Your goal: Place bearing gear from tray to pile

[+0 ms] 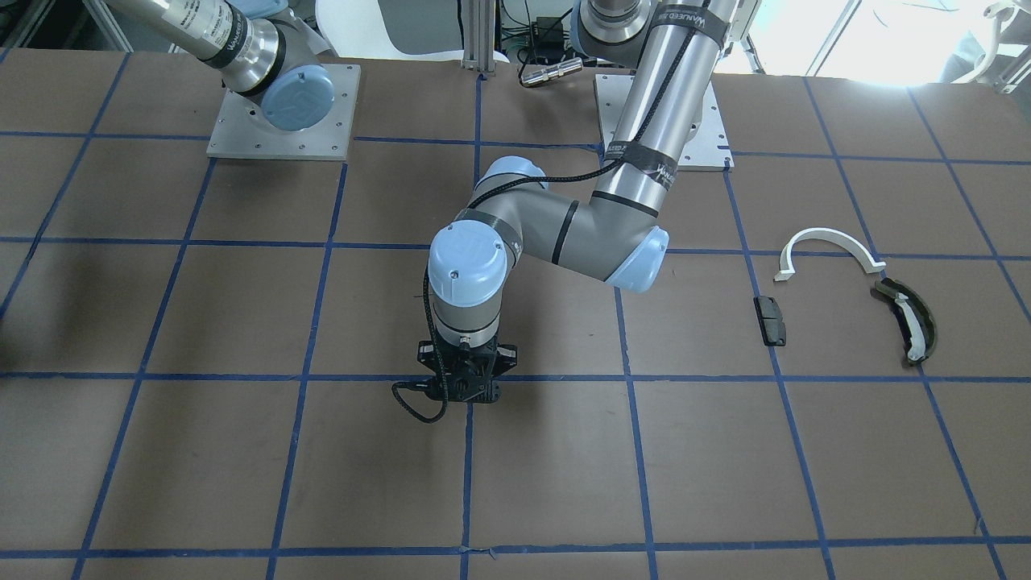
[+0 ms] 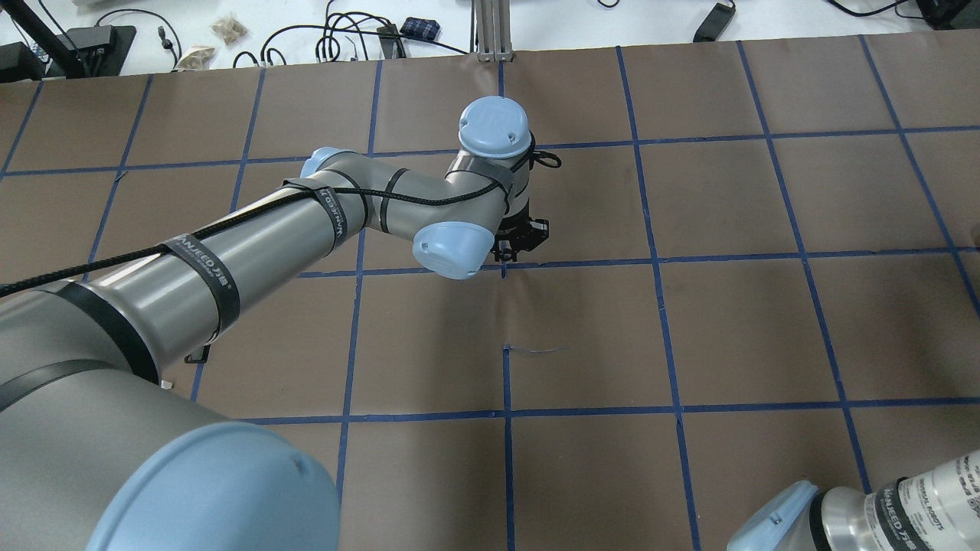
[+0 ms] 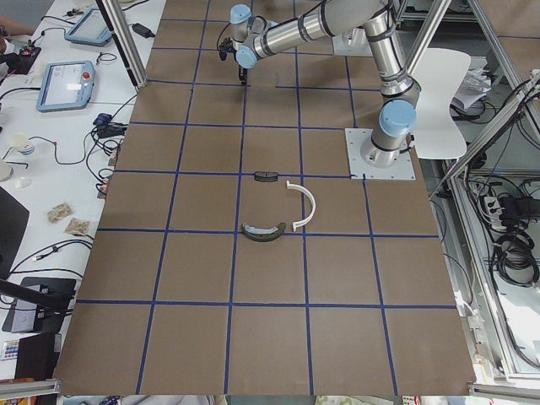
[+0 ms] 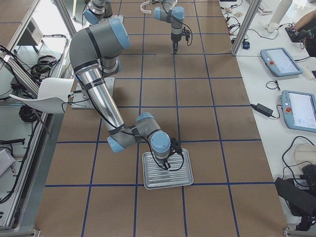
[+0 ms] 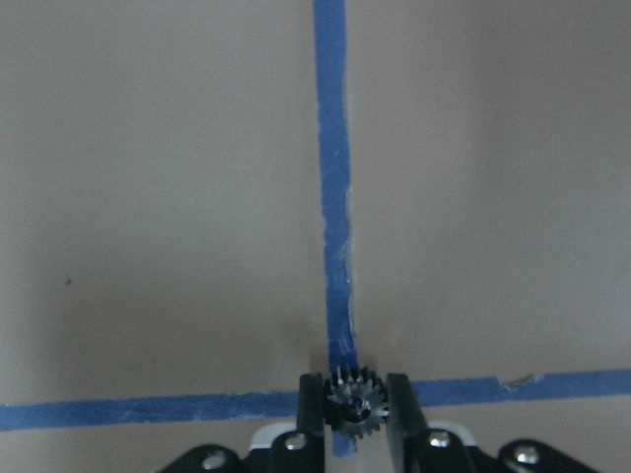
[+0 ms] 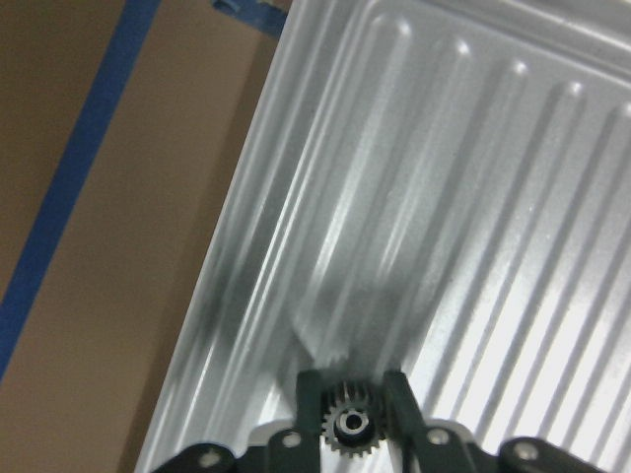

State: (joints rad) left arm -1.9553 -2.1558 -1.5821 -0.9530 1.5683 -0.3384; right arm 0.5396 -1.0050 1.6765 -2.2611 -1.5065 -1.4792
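Observation:
My left gripper is shut on a small dark bearing gear and holds it over a crossing of blue tape lines at mid-table. It is far from the pile: a white half-ring arc, a dark olive curved piece with a white strip and a small black block. My right gripper is shut on a second bearing gear, just above the ribbed metal tray near its left rim. The tray lies at the table's right end.
The brown table carries a grid of blue tape. The left arm's elbow and forearm stretch over the table's middle. Both arm base plates sit at the robot's edge. Cables and controllers lie on the operators' bench.

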